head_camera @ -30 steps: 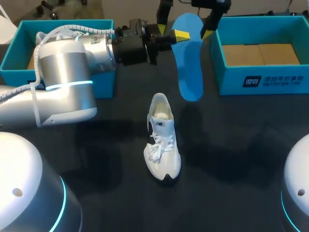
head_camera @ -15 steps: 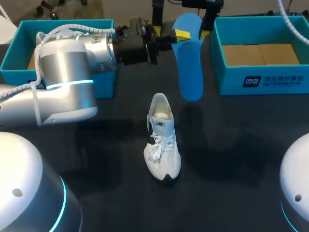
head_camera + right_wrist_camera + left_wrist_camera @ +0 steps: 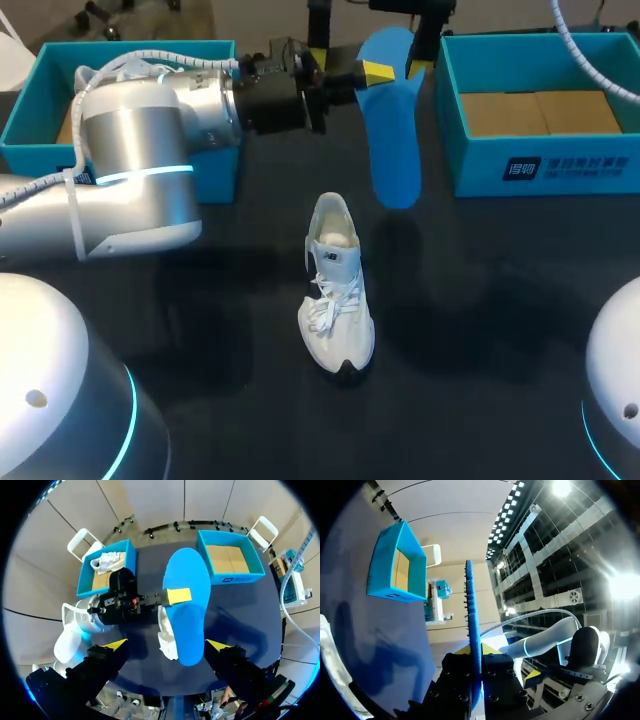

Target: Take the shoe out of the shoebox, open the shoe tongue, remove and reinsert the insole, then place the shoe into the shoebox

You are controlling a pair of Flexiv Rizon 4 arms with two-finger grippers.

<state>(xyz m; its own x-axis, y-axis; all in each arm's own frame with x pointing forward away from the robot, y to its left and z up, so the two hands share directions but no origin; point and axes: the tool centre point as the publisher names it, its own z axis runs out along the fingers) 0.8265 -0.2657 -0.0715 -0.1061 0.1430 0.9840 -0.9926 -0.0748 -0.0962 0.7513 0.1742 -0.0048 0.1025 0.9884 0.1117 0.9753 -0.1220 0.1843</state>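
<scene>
**Insole held in the air by the left gripper, shoe standing on the tabletop**

At the far left corner of the dark tabletop sits an open teal shoebox. A second white shoe lies inside it, seen from the right wrist view.

The left arm comes in across the front of that box and points toward the middle of the far edge. The left gripper is clamped on the blue insole. One yellow tip lies on the insole's upper face near its left edge, and the left wrist view shows the insole edge-on, pinched between the two fingers. The insole hangs clear of the tabletop, running lengthwise from the far edge toward the middle.

The white shoe stands upright on its sole near the centre of the tabletop. Its heel points toward the far edge and its toe toward the near edge, with the laces loose. The near end of the insole is to the right of the heel and apart from it.

The right gripper hangs over the far part of the insole. Its fingers are spread wide, one on each side, touching nothing.

At the far right corner stands the other open teal shoebox, with a brown cardboard floor and no shoe in it.
</scene>
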